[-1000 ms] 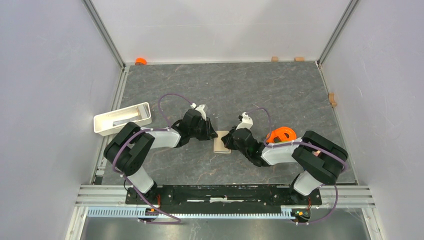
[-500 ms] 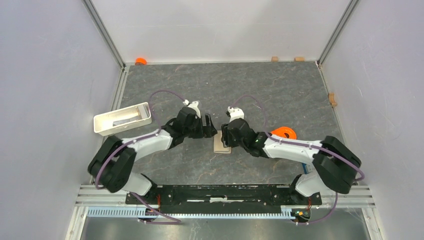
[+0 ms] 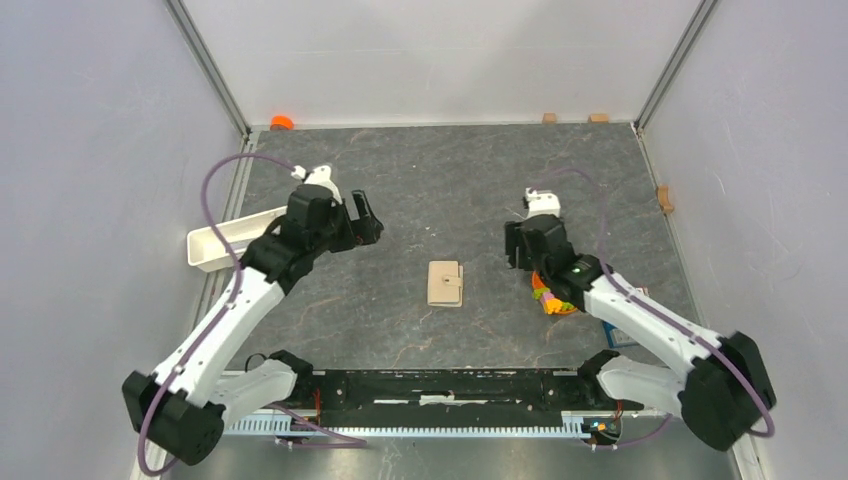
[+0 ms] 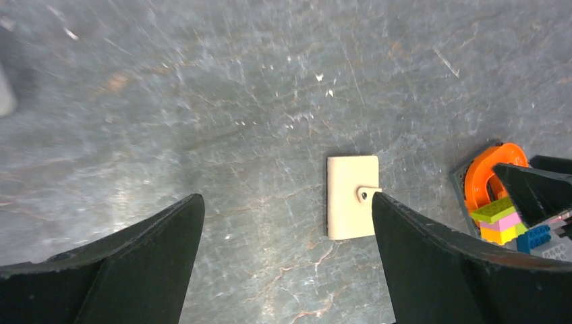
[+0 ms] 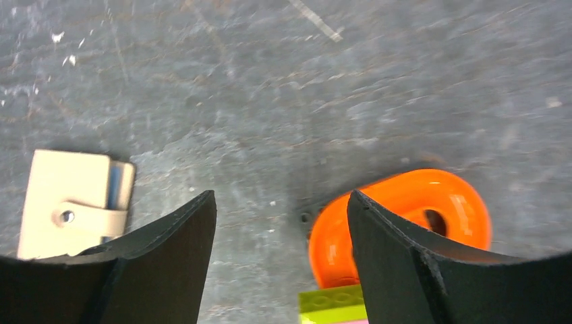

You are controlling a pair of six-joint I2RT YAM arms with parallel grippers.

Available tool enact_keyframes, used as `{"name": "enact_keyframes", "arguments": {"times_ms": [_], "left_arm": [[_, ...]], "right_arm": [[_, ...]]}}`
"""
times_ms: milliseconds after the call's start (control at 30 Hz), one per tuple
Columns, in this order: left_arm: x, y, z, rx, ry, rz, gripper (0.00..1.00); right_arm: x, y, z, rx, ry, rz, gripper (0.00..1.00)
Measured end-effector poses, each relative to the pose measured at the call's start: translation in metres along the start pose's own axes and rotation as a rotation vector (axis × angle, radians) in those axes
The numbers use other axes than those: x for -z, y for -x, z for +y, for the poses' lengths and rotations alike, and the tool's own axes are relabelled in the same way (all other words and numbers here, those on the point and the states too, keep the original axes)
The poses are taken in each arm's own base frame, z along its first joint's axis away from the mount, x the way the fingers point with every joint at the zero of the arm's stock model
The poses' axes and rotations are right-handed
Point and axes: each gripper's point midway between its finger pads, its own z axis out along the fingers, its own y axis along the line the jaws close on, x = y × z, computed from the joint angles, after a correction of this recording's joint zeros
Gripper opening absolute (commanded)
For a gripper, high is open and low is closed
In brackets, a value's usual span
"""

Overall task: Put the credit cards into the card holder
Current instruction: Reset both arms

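Starting from the near edge where the arm bases are bolted, you cross bare dark grey stone-patterned table top (image 3: 380,335) and reach the small beige-tan folding card holder (image 3: 445,284). It lies flat and folded shut with its snap tab (image 4: 367,194) fastened, roughly midway between the two arms. Its long axis runs near-to-far, and the tab wraps over the long edge that faces the right arm. No loose credit cards show anywhere. The right wrist view catches only a blue-grey sliver at the holder's tab edge, so you cannot confirm what is inside, though the fastened tab suggests the loading is done. At about the same depth, off to the right, a glossy orange plastic ring (image 5: 405,216) sits against some coloured toy bricks (image 4: 502,223), partly under the right forearm. The right gripper (image 5: 282,202) hangs over the table beside that ring, jaws wide apart with nothing between them. The holder lies to its left and slightly nearer the bases, and this claw looks the closer of the two. Further in, the left gripper (image 4: 284,202) is spread fully and equally empty, with the holder well apart to its right. Behind that arm is the white rectangular plastic tray (image 3: 215,248), its contents hidden. Small wooden blocks (image 3: 549,117) line the far edge.
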Motion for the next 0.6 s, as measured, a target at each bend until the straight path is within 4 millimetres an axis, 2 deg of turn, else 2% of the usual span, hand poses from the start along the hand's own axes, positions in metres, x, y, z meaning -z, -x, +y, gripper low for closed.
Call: {"name": "enact_keyframes", "arguments": {"times_ms": [167,233,300,433,600], "left_arm": [[0.057,0.036,0.008,-0.078,0.018,-0.174,1.0],[0.076,0.043,0.015,-0.102,0.031,-0.241,1.0],[0.089,0.045,0.026,-0.122,0.051,-0.309,1.0],[0.094,0.029,0.048,-0.153,0.099,-0.328,1.0],[0.09,0.023,0.053,-0.185,0.115,-0.313,1.0]], "right_arm": [[0.032,0.031,-0.034,0.001,-0.08,-0.172,0.76],[0.046,0.045,-0.047,-0.005,-0.116,-0.273,0.76],[0.055,0.051,-0.059,-0.005,-0.15,-0.347,0.76],[0.064,0.045,-0.08,0.028,-0.227,-0.422,0.76],[0.068,0.045,-0.091,0.057,-0.28,-0.451,0.76]]}}
